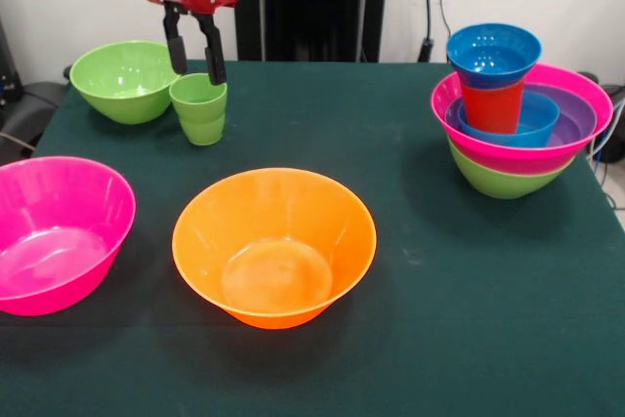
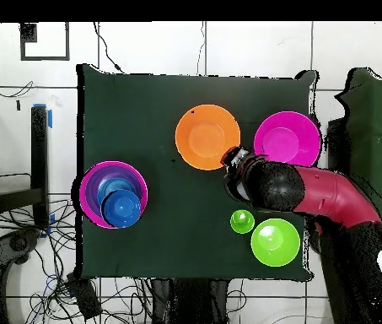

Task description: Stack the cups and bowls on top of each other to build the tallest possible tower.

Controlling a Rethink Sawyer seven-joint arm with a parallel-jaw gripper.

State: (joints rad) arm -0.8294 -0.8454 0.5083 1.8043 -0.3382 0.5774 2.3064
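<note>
while the gripper hangs open in the air, high up and to one side of the light green cup, holding nothing, it should first move back over the cup and come down to it.

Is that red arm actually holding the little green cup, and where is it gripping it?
No, it isn't gripping it. The gripper has its two black fingers high above the table, clear of the light green cup, which stands on the table.
</note>
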